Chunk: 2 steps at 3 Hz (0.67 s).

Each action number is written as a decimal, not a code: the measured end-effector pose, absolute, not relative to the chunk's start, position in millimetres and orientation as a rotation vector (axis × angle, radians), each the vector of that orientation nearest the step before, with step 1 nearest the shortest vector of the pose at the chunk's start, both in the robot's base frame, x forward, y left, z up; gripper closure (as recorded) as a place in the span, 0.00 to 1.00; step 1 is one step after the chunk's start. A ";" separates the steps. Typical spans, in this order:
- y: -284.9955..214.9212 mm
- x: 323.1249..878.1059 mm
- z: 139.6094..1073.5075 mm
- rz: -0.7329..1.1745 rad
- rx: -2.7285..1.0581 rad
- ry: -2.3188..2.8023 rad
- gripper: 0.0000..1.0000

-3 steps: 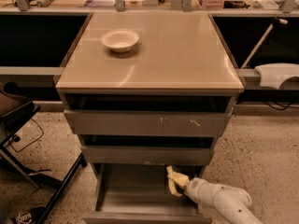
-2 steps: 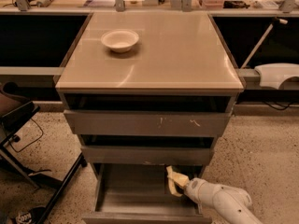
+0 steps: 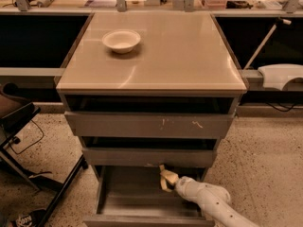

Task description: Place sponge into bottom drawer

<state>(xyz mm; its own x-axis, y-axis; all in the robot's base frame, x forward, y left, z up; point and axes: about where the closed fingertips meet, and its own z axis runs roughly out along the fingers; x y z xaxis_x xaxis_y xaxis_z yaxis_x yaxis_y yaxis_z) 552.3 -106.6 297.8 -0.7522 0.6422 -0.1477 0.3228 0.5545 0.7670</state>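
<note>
Gripper (image 3: 165, 178) sat at the end of the white arm (image 3: 214, 205), which entered from the lower right corner of the camera view. It was inside the opening of the bottom drawer (image 3: 135, 196), toward the drawer's rear right.

Jaw state: could not tell whether spread or pinched. Their pale parts merged with a pale yellow mass at the tip.

The sponge (image 3: 169, 177) was logged as that pale yellow mass, right at the jaws. No dark green face was visible. Whether it was clamped or only touching could not be told.

Positions relative to the jaws:
- Bottom drawer was pulled out, with its bare grey floor below and to the left of the jaws and its front edge toward the camera from them.
- Middle drawer (image 3: 149, 157) had its front just above the jaws, and a thin pale strip reached up to its lower edge.
- Top drawer (image 3: 149, 125), with a scuffed front, was higher up, above the middle one.
- White bowl (image 3: 121, 40) stood on the cabinet top (image 3: 161, 60), well above and to the left of the jaws, well apart from them.
- Speckled floor (image 3: 270, 164) lay to the right of the jaws, outside the cabinet.
</note>
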 end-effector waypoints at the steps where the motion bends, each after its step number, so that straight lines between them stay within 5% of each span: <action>1: -106.6 552.3 297.8 1.052 0.784 2.379 1.00; 2: -106.0 555.4 268.1 1.097 0.818 2.371 1.00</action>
